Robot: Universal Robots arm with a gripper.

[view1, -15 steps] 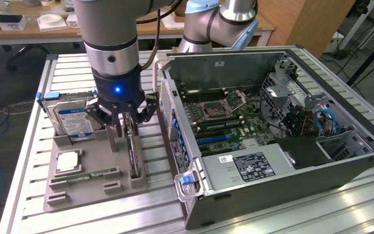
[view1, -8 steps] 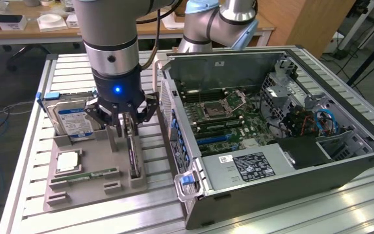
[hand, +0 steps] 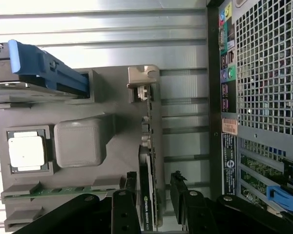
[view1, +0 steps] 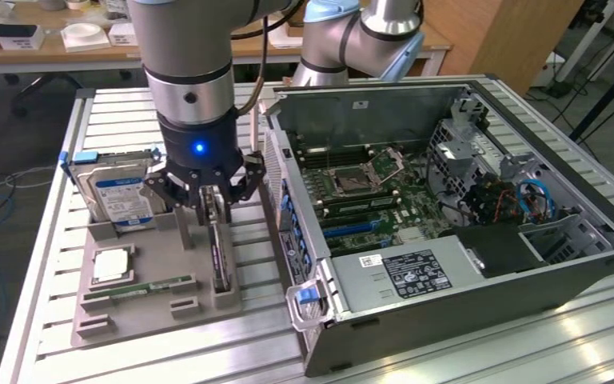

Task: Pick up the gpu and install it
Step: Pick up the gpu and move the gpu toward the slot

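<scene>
Black fingers (hand: 178,181) parted astride thin flat gpu (hand: 147,187), edge-up in matte grey tray (hand: 115,95)

Hard drive (view1: 121,198); processor (view1: 112,266); memory stick (view1: 141,286)

"QUADRO" on the gpu (hand: 147,165) edge

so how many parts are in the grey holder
4: the hard drive stands at the far end, the cpu lies in a square pocket, the memory stick stands on its long edge nearer the camera, the gpu stands on edge inside the open gripper. None seems hidden.
</scene>
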